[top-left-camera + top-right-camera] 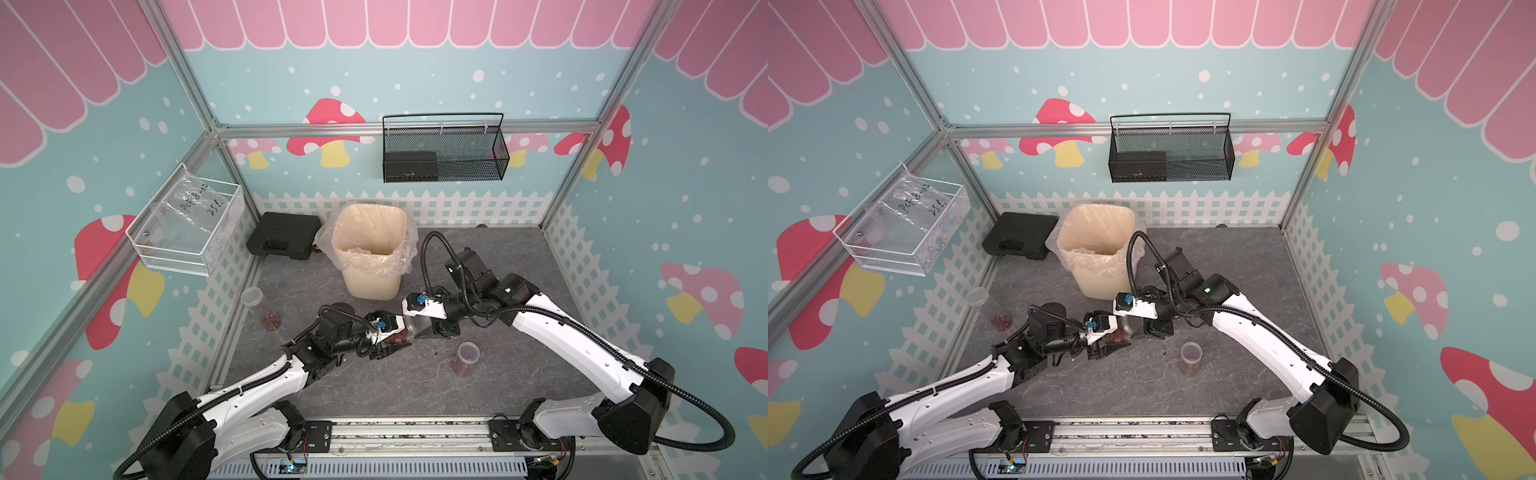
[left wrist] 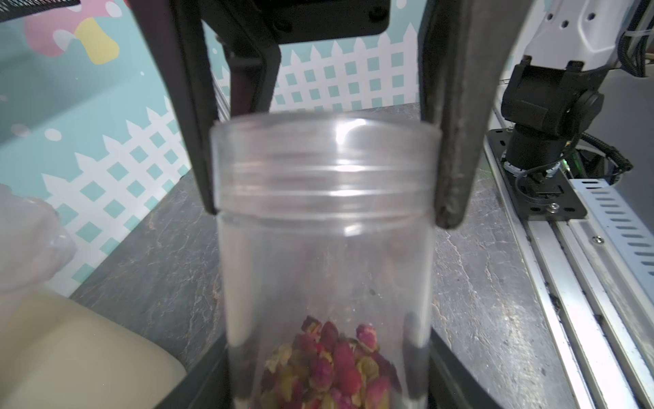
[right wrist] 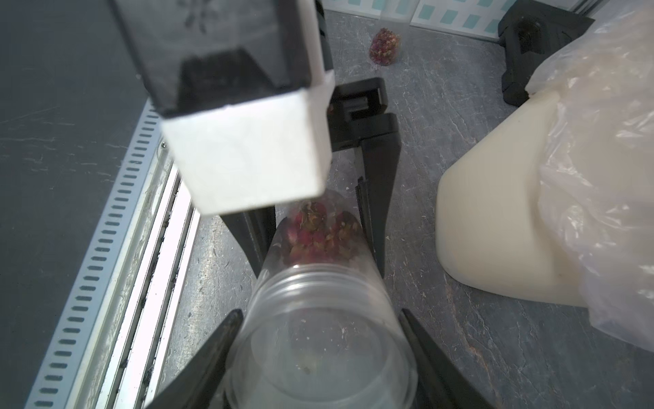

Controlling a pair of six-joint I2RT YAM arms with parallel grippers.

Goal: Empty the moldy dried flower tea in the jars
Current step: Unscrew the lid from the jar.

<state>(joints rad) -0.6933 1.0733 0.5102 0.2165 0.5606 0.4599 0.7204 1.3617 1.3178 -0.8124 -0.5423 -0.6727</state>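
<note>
Tea: the moldy dried flower tea (image 2: 329, 364) is a loose heap of reddish buds at the base end of the held jar (image 1: 409, 328).
Held jar: it lies on its side between both arms, just in front of the waste bin (image 1: 370, 286).
Lid: the lid (image 2: 325, 141) is on, with thread ridges showing beneath it.
Left pincer: the left pincer (image 3: 316, 233) is partly closed and clamps the jar body at the tea end.
Right pincer: the right pincer (image 2: 327, 212) has its fingers pressed on both sides of the lid.
Handling: the jar is probably light, stiff, smooth plastic that slips easily. The tea is crumbly and likely to scatter.
Hold: grip the body low and twist at the lid rim.
Other jars: one stands by the left fence (image 1: 264, 309) and one on the open desk (image 1: 466, 359).
</note>
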